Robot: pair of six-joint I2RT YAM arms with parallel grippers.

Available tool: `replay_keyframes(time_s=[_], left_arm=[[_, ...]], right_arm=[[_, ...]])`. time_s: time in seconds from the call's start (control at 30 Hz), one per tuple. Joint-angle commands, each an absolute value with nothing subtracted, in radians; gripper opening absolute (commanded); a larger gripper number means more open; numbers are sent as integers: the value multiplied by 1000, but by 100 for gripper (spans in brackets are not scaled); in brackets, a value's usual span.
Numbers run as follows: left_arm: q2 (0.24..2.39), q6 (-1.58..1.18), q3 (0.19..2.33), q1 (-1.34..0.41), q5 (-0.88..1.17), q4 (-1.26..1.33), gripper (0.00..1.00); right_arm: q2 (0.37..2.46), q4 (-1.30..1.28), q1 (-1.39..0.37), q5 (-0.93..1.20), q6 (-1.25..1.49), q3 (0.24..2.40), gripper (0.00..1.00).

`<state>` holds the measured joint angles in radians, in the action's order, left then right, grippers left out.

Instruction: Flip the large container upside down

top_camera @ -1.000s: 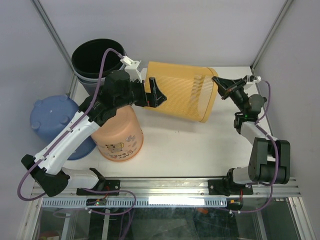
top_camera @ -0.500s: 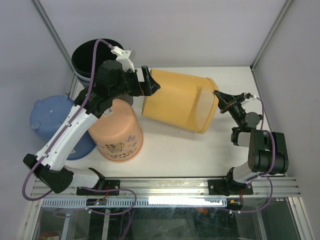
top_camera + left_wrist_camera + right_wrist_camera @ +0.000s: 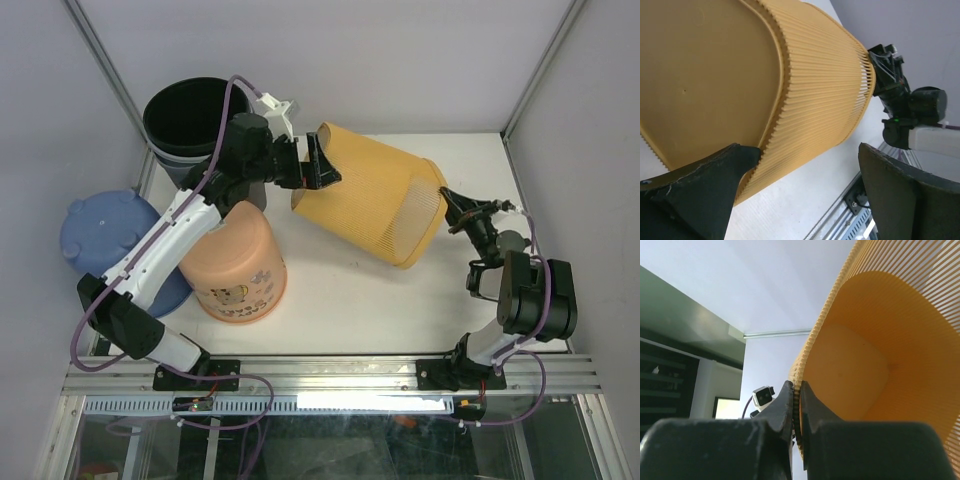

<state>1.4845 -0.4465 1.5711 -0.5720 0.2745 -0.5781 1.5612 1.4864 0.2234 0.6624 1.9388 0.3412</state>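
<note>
The orange ribbed plastic bin (image 3: 375, 195) has tipped steeper, its base lifted by the spread left gripper (image 3: 325, 168); right gripper (image 3: 447, 197) pinches the rim. Roughly halfway.

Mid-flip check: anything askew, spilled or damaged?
Only the large yellow ribbed plastic container: it is tilted on its side, open end toward the right gripper, which is shut on its rim. The left gripper stands open at its base. No spill or damage visible.
</note>
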Motion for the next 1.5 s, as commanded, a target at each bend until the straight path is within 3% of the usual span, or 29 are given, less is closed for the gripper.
replay_keyframes(time_s=[0.0,0.33,0.97,1.13,1.2,1.27,1.33,1.47], left_arm=[[1526,-482,1589,-578,462,-445,99],[1557,-552,1556,-640,535,-340,99],[1633,-599,1556,-724,545,-266,99],[1640,-601,1555,-725,546,-264,99],[1638,-600,1557,-724,545,-263,99],[1640,-598,1558,-726,541,-264,99],[1643,-596,1562,-726,541,-263,99],[1662,-611,1553,-727,559,-243,99]], right_arm=[[1627,1639,241,774,1876,269,0],[1668,1640,294,821,1784,212,1],[1659,1565,305,841,1673,146,62],[1507,1211,305,851,1489,173,67],[1395,926,305,840,1347,225,70],[1276,470,304,781,1170,319,74],[1180,151,304,668,976,424,84],[1132,-173,304,511,747,582,92]])
